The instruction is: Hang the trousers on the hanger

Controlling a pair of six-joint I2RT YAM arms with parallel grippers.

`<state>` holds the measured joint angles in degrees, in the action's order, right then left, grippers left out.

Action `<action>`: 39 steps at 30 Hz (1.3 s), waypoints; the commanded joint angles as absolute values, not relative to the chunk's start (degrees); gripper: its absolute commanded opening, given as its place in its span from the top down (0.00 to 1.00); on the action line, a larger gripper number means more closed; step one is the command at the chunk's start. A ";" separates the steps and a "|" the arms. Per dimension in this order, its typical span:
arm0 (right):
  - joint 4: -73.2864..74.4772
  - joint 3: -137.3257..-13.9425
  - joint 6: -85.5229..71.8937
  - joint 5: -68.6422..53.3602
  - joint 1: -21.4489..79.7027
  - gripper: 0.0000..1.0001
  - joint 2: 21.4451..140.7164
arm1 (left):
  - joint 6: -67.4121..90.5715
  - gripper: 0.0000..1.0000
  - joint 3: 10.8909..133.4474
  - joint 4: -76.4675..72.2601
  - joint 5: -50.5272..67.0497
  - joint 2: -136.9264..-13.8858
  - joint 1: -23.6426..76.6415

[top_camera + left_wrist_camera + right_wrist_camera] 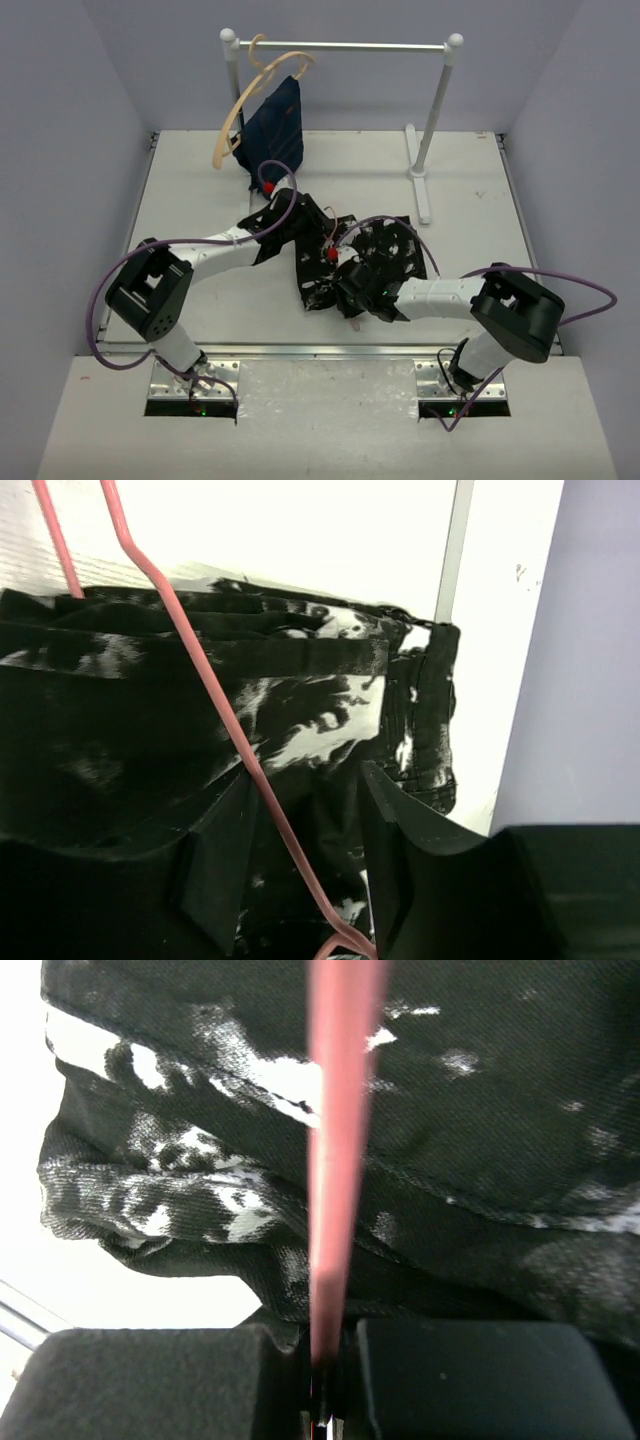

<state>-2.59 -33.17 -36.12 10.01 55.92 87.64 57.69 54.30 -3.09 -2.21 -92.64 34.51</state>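
The black, white-speckled trousers (385,250) lie crumpled mid-table between both arms. My right gripper (357,292) sits at their near edge. In the right wrist view it (325,1360) is shut on the thin pink wire hanger (335,1160), which runs up across the trousers (480,1110). My left gripper (288,212) is at the trousers' far side. In the left wrist view it (300,865) is open over the trousers (130,720), and the hanger's wire (205,680) passes between the fingers (400,850) unclamped. Most of the hanger is hidden in the top view.
A white clothes rack (345,46) stands at the back, with its foot (420,190) on the table at back right. A tan wooden hanger (240,105) with a navy garment (272,130) hangs at its left end, just behind my left gripper.
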 commanded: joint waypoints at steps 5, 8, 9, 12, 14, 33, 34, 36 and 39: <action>-2.78 -35.21 -30.90 10.78 58.36 0.60 86.91 | 59.33 1.00 53.68 -8.08 5.60 -96.64 33.34; -2.20 -30.85 -29.39 6.75 58.35 0.11 80.51 | 56.82 1.00 51.62 -7.96 7.42 -93.86 31.48; -0.57 -29.81 -28.78 4.68 58.29 0.08 77.71 | 55.42 1.00 51.01 -7.60 7.85 -92.89 30.69; 6.04 -29.18 -28.39 0.12 58.27 0.03 71.37 | 50.55 1.00 49.80 -6.47 10.94 -90.59 28.28; 9.75 -29.47 -29.12 -2.86 57.97 0.01 65.68 | 47.46 1.00 48.79 -5.77 14.11 -89.57 26.88; 23.73 -59.79 -36.41 -9.72 28.99 0.04 90.35 | 39.47 1.00 42.61 -1.33 15.39 -84.80 26.10; 23.73 -60.37 -36.65 -9.32 28.83 0.06 91.91 | 39.55 1.00 42.37 -1.49 15.47 -84.55 26.10; 23.82 -61.25 -37.43 -10.36 28.83 0.12 96.10 | 39.64 1.00 41.58 -2.10 15.30 -84.29 26.10; 17.25 -58.53 -40.45 -17.04 29.61 0.28 98.56 | 40.51 1.00 40.05 -3.94 14.90 -83.29 26.10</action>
